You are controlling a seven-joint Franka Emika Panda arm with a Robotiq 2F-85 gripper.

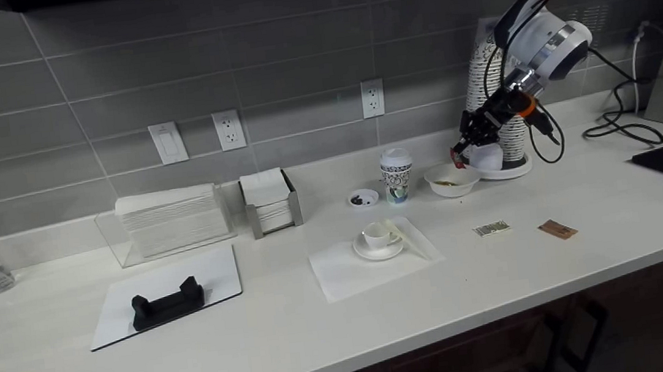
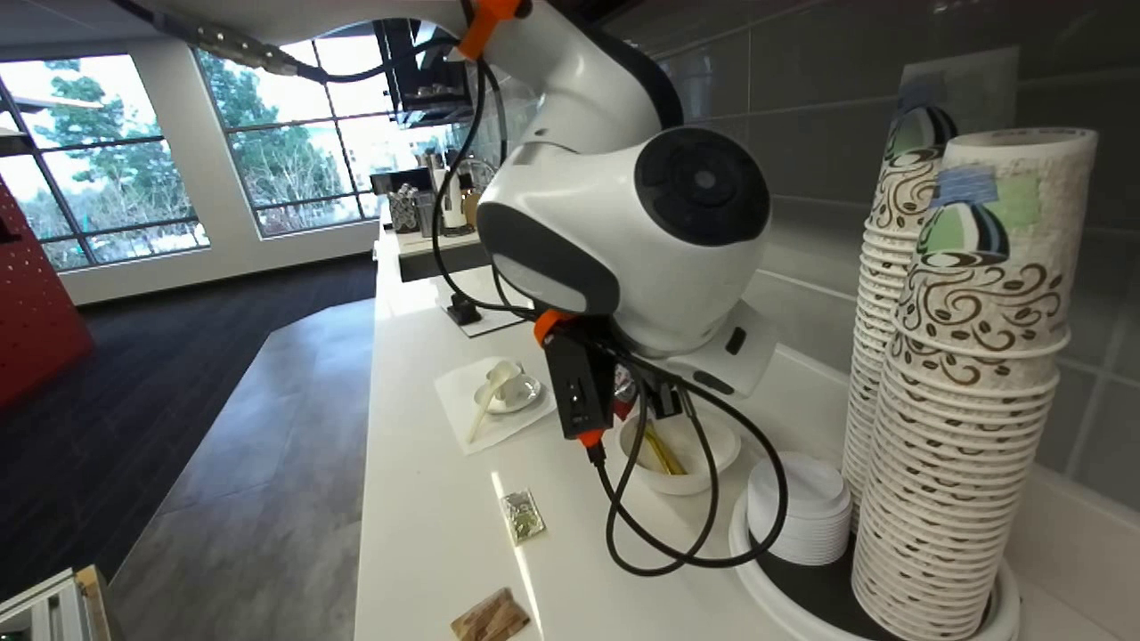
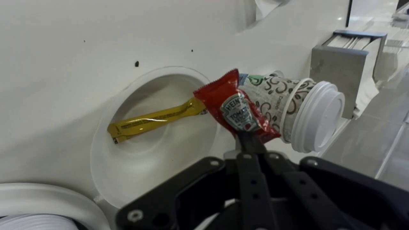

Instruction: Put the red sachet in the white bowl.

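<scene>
The red sachet, a ketchup packet, shows in the wrist view (image 3: 231, 102) and in both exterior views (image 1: 457, 158) (image 2: 622, 409). My gripper (image 3: 250, 140) is shut on one end of it, and the other end sticks out past the fingertips. The white bowl (image 3: 143, 172) lies below and to the left of the sachet in the wrist view. In an exterior view the gripper (image 1: 461, 146) holds the sachet at the far rim of the bowl (image 1: 454, 190); whether they touch I cannot tell. A yellow stick packet (image 3: 156, 120) lies in the bowl.
A lidded paper cup (image 1: 397, 179) stands close beside the bowl. Tall cup stacks (image 2: 962, 445) and a pile of white lids (image 2: 802, 516) stand on the bowl's other side. A silver packet (image 1: 491, 228) and a brown packet (image 1: 556, 229) lie on the counter in front.
</scene>
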